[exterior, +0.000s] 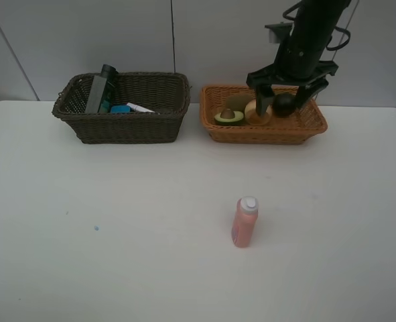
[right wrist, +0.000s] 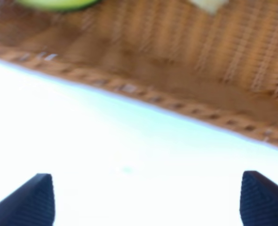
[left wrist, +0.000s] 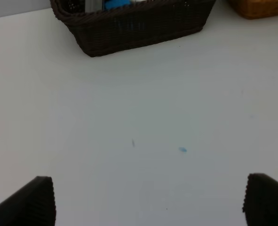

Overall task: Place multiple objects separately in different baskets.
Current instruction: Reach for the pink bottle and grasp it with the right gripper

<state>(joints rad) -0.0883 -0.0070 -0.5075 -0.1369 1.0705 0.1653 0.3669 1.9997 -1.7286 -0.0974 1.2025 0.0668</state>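
On your white table [exterior: 117,255], the dark basket [exterior: 127,124] sits left, the orange basket [exterior: 265,131] right. Your right gripper [exterior: 286,94] hangs spread above its fruit. The pink bottle [exterior: 244,222] stands well apart, nearer you. Your left gripper [left wrist: 148,200] gapes empty.

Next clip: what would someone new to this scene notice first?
Probably the pink bottle, standing alone on the bare white table, well in front of both baskets. Next, the black right arm with its open claw hanging over the orange basket, which holds the avocado half and other fruit. The dark basket to its left holds a green pump bottle leaning on its wall.
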